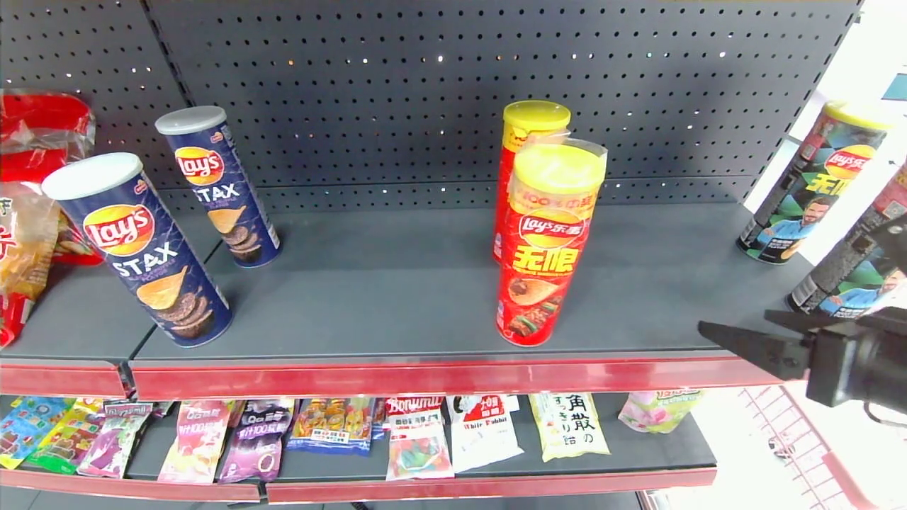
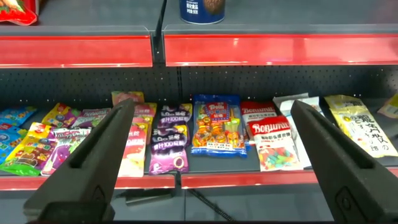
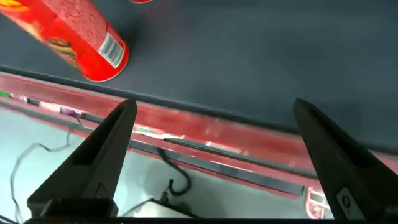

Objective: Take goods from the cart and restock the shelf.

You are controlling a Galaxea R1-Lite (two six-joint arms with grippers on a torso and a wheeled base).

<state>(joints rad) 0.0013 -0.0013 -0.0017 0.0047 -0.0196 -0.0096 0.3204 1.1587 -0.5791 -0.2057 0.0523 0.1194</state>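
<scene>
The grey upper shelf [image 1: 397,283] carries two red chip cans with yellow lids, one in front [image 1: 542,241] and one behind it [image 1: 524,142]. Two blue cans [image 1: 138,248] [image 1: 216,184] stand at the left, and two black-and-green cans [image 1: 811,184] [image 1: 850,262] at the far right. My right gripper [image 1: 733,320] [image 3: 212,106] hangs open and empty just off the shelf's red front edge [image 3: 205,134], right of the front red can [image 3: 68,34]. My left gripper [image 2: 211,104] is open and empty, facing the lower shelf.
Several candy and snack bags [image 2: 214,124] lie in a row on the lower shelf [image 1: 333,428]. Red snack bags [image 1: 35,142] crowd the upper shelf's left end. A perforated back panel [image 1: 425,85] closes the rear. A pale red wire grid [image 1: 786,425] shows at lower right.
</scene>
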